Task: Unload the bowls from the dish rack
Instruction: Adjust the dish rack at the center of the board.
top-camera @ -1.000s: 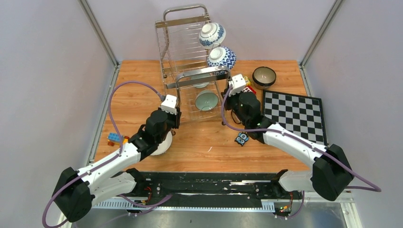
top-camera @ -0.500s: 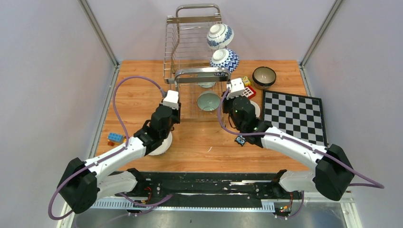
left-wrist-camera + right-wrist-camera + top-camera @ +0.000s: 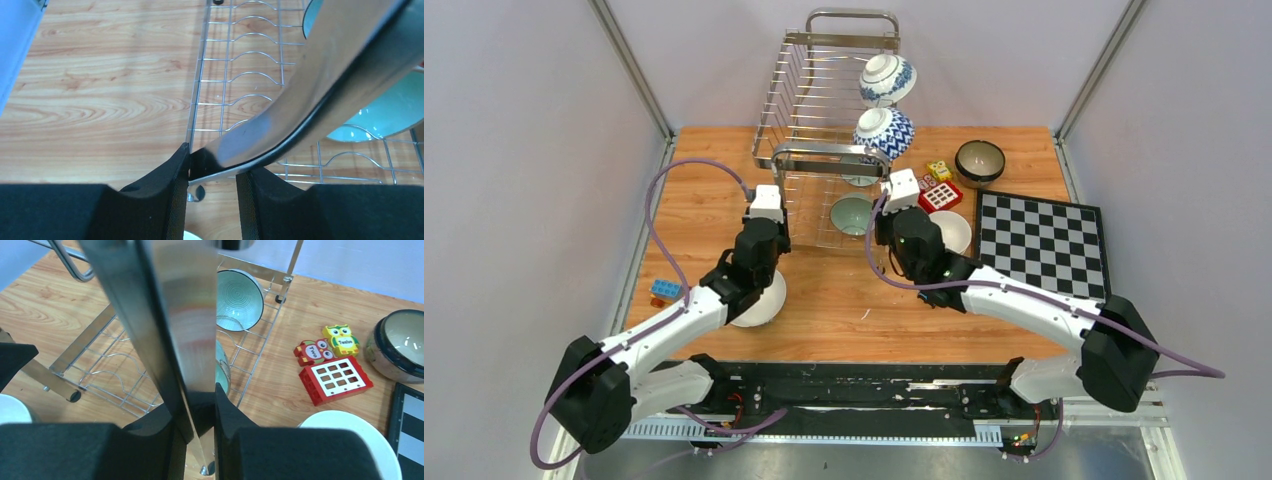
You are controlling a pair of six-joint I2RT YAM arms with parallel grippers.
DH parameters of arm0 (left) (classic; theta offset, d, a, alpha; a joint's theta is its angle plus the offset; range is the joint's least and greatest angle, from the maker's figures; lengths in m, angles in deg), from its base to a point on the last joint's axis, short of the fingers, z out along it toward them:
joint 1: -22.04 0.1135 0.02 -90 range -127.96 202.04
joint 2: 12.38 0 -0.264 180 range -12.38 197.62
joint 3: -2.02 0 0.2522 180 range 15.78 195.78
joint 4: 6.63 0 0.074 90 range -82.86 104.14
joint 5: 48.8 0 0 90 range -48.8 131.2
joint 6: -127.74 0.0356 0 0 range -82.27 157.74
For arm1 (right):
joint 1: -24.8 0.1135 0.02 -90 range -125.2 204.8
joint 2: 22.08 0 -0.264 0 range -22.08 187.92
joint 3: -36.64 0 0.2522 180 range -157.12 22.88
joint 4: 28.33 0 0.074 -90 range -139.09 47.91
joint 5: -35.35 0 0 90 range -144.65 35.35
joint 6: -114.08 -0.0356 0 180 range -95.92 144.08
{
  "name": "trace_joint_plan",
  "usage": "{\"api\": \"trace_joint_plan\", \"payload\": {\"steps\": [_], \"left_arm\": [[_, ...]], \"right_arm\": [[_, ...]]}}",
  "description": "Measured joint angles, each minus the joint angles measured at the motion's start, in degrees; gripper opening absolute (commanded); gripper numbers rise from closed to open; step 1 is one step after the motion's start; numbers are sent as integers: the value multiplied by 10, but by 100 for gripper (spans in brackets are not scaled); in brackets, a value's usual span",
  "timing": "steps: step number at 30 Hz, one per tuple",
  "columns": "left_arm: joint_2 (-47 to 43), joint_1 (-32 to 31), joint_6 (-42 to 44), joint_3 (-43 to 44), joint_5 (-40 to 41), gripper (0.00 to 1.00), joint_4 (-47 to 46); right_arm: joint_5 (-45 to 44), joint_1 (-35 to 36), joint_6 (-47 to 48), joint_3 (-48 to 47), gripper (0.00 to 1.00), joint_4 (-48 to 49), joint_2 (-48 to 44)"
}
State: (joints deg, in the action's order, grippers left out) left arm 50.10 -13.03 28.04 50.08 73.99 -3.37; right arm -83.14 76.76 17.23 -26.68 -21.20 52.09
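Since the earlier frames the dish rack (image 3: 824,90) has slid toward the left on the table (image 3: 704,180), and both arms have gone with it. The toy blocks (image 3: 940,192), which the right wrist partly covered before, are now in full sight.

The left gripper (image 3: 214,167) pinches the steel front bar of the rack at its left end, with the bar between its two black fingers. The right gripper (image 3: 195,415) is pressed in the same way on the right end of this bar.

The rack stands at the far middle of the table. Two blue-and-white bowls (image 3: 887,78) sit on edge at the right side of its upper tier, one nearer than the other. A celadon bowl (image 3: 852,214) stands on edge in the lower tier, and another pale bowl behind it is mostly hidden.

On the table, a dark brown bowl (image 3: 980,161) lies at the far right, just beyond the chessboard (image 3: 1044,245). A white bowl (image 3: 954,230) rests between the right wrist and the chessboard. A second white bowl (image 3: 762,302) lies partly under the left arm.
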Motion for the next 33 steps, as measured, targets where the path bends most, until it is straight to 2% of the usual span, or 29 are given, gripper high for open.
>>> {"api": "trace_joint_plan", "payload": {"steps": [5, 8, 15, 21, 22, 24, 27, 33], "left_arm": [[-14, 16, -37, 1, 11, 41, 25], [-23, 24, -66, 1, 15, 54, 38], [-67, 30, -129, 1, -22, 72, 85], [-163, 30, -176, -13, -92, 86, 125], [-179, 30, -180, -18, -100, 90, 129], [-218, 30, -195, -33, -121, 99, 137], [-267, 30, -207, -53, -148, 100, 142], [-335, 26, -206, -71, -179, 100, 156]], "right_arm": [[-17, 16, -16, -28, 3, -18, 25], [-33, 24, -30, -43, 3, -24, 39], [-61, 47, -50, -81, 3, -30, 81], [-66, 56, -57, -107, 5, -33, 108], [-64, 57, -58, -114, 8, -36, 113], [-59, 58, -61, -130, 21, -46, 125], [-40, 59, -73, -157, 45, -59, 146], [34, 61, -131, -148, 80, -80, 148]]}}
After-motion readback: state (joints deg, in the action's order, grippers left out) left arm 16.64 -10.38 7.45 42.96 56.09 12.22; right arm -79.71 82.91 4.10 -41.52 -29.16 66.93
